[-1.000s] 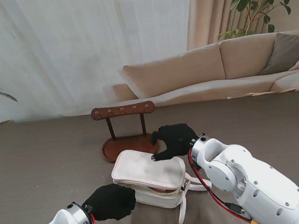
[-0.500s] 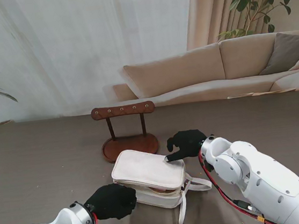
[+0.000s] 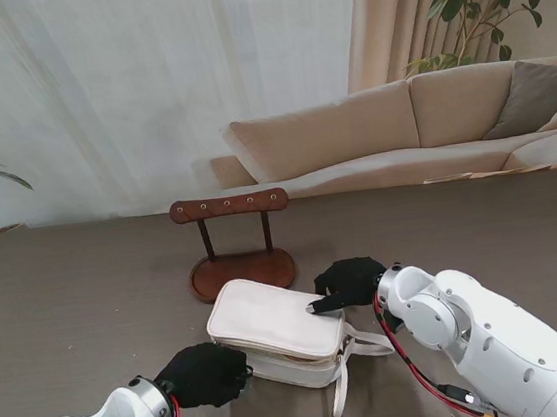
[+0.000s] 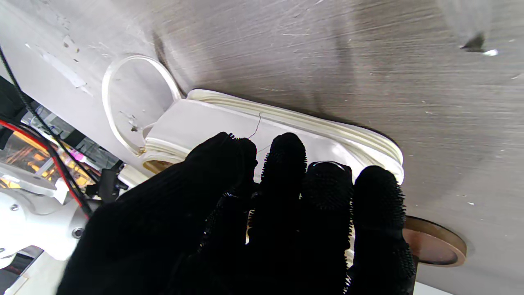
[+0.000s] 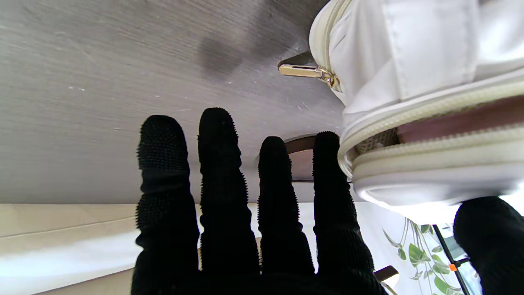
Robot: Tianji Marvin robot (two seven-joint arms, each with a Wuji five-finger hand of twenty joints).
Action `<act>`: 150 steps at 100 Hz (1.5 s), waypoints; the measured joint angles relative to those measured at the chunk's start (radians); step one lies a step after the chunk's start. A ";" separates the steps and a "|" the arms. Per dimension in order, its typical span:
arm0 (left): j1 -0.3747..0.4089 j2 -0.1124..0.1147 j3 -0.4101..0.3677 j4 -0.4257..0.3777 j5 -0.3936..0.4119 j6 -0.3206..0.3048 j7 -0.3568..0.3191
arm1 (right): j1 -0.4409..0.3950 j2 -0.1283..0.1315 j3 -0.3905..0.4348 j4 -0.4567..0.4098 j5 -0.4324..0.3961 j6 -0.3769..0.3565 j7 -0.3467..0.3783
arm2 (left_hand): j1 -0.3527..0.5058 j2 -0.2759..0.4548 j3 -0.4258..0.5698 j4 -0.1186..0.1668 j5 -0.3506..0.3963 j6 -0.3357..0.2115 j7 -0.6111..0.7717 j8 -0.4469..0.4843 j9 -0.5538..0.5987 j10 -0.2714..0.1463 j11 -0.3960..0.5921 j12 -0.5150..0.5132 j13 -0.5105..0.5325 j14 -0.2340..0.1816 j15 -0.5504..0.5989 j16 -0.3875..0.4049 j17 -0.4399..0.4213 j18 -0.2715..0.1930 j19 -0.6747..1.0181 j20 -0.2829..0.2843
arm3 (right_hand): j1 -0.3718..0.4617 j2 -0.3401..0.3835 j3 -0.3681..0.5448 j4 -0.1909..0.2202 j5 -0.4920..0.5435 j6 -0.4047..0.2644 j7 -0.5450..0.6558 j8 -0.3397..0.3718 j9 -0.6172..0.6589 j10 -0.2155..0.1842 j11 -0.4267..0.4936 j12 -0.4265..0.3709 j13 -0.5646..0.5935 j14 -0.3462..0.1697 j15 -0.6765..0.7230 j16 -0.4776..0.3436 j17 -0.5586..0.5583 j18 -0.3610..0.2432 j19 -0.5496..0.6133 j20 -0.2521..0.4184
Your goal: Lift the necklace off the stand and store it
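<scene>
We note white pouch (image 3: 276, 333) centre frame; left hand (image 3: 203, 375) fingers resting against it, grip unclear; right hand (image 3: 348, 283) open, thumb touching lid; wooden stand (image 3: 235, 236) behind. Necklace not discernible.

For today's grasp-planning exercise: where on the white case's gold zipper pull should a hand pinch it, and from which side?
Pinch the flat gold zipper pull near its free tip, approaching from the robot's right, beside the right hand. The tab sticks straight out from the end of the white case over bare table, so both flat faces are reachable.

The stand camera looked down from above the shoulders at the whole table (image 3: 77, 292). Both wrist cameras looked along the fingers, inverted and close. All three views shared the white pouch (image 3: 276, 321) (image 4: 286, 123) (image 5: 430, 102).
</scene>
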 measured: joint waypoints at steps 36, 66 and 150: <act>-0.124 -0.001 0.089 0.149 0.002 -0.024 0.083 | -0.031 0.001 0.017 -0.025 0.036 -0.008 0.004 | -0.010 -0.006 0.006 -0.002 0.012 -0.011 0.000 -0.004 0.010 -0.002 0.000 -0.012 0.002 0.000 -0.017 -0.011 0.008 0.000 0.000 -0.011 | 0.018 0.000 0.008 0.005 0.043 0.042 0.019 0.023 0.027 0.000 0.012 0.012 0.026 -0.006 0.039 0.012 0.000 0.000 0.019 0.000; -0.228 -0.007 0.149 0.250 -0.019 -0.053 0.121 | -0.084 0.011 0.056 -0.066 0.071 -0.039 0.041 | -0.010 -0.006 0.012 -0.020 0.013 -0.012 0.000 -0.008 0.035 -0.002 0.011 -0.014 0.024 0.002 -0.041 -0.024 0.025 0.018 0.000 -0.011 | 0.019 0.000 0.007 0.007 0.054 0.175 0.020 0.034 0.050 0.000 0.015 0.014 0.034 -0.008 0.053 0.021 0.000 0.000 0.022 0.000; -0.440 -0.016 0.220 0.480 -0.054 -0.173 0.187 | -0.300 0.026 0.167 -0.172 0.158 -0.209 0.042 | -0.033 -0.064 0.045 -0.021 0.081 -0.003 0.046 -0.053 0.038 -0.005 0.006 -0.026 0.024 0.012 -0.109 -0.063 0.025 0.001 -0.002 -0.035 | 0.031 -0.020 0.056 -0.007 0.105 0.200 0.054 0.060 0.098 0.016 0.015 0.024 0.074 -0.008 0.070 0.025 0.000 0.000 0.043 0.000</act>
